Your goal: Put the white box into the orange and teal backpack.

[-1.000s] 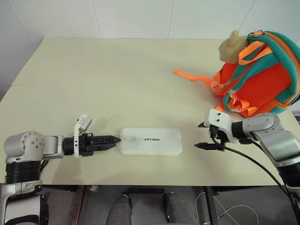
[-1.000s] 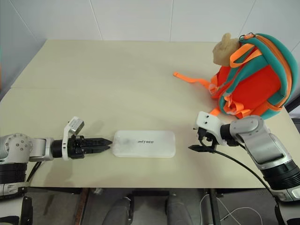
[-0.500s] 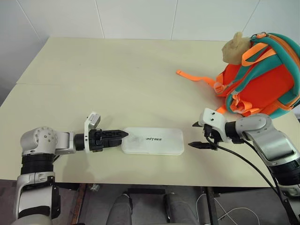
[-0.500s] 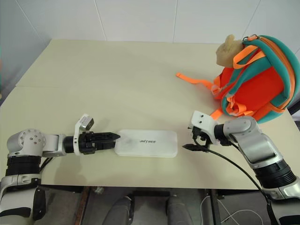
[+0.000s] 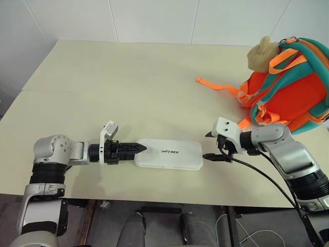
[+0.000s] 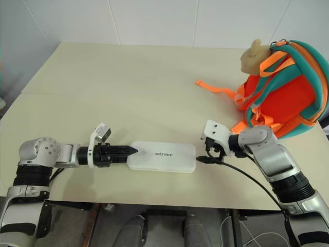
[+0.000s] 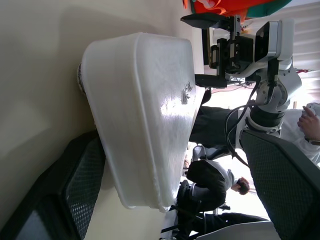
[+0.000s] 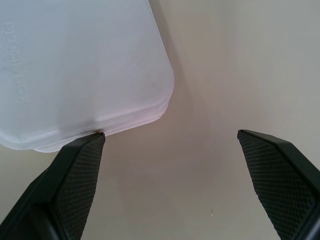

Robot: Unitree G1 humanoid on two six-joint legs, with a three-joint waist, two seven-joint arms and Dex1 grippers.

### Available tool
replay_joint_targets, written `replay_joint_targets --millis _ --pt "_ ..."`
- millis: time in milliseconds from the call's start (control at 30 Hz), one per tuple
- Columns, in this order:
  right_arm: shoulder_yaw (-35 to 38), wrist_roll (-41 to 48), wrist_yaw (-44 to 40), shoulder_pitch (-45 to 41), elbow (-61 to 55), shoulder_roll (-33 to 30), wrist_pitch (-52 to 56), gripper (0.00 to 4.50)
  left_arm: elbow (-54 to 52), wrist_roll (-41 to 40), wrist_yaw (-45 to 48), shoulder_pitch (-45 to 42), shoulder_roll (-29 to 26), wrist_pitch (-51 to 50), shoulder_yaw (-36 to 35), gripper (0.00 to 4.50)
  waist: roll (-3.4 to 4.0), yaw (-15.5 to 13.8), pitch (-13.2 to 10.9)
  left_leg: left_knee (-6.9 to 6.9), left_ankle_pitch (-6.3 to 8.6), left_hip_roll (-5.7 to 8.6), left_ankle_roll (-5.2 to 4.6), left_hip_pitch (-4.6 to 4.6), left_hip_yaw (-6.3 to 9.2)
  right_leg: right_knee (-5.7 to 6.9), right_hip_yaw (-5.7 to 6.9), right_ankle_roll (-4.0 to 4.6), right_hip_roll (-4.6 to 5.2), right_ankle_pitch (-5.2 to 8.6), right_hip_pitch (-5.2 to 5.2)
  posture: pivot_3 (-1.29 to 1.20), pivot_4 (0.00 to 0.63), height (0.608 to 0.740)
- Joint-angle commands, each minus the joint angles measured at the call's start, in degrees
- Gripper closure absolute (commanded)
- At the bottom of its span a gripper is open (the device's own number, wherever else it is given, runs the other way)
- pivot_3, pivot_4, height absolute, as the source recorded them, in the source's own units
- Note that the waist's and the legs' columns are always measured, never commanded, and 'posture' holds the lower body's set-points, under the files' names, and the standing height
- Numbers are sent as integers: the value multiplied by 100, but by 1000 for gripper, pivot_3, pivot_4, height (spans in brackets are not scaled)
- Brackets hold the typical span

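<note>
Both grippers, left and right, stand spread wide, holding nothing, at the 2 short ends of the white box lying flat on the table. It looks stiff, light, slick (smooth plastic); best squeezed endwise. The orange and teal backpack stands well apart.

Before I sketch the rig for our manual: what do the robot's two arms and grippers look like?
Both arms are silver-grey metal with ribbed black joint bands. The left gripper and right gripper each have two black tapered fingers with cross-hatched inner pads, set on a black base. A small white camera block sits on each wrist. A thin black cable trails from the right wrist.
</note>
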State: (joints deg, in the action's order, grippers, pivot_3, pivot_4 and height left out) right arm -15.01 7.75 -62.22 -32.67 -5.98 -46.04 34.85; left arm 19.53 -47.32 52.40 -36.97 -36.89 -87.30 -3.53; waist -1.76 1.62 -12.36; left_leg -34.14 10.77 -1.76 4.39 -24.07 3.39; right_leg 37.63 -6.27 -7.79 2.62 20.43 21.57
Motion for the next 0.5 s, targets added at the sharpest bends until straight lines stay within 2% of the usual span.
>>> replay_joint_targets --millis 33,67,333,500 --pt "72 -44 52 -123 -34 43 -121 0 219 201 52 14 56 130 237 447 0 0 0 0 0 0 0 0 0 0 0 0 0 0 -1 0 150 740" --pt "76 -50 56 -125 -23 41 -125 0 240 220 89 -4 53 169 264 629 0 1 0 0 0 0 0 0 0 0 0 0 0 0 -1 0 150 740" --pt "118 -56 78 -120 15 -4 -149 0 446 423 327 -151 -17 419 495 3052 0 13 0 5 1 -1 0 -2 0 -8 1 0 -1 0 1 0 150 740" --pt "240 16 99 -122 -5 3 -118 0 464 707 523 -227 -172 674 910 3184 -1 14 0 4 0 -1 0 -2 0 -8 1 -1 -1 -1 0 0 150 740"
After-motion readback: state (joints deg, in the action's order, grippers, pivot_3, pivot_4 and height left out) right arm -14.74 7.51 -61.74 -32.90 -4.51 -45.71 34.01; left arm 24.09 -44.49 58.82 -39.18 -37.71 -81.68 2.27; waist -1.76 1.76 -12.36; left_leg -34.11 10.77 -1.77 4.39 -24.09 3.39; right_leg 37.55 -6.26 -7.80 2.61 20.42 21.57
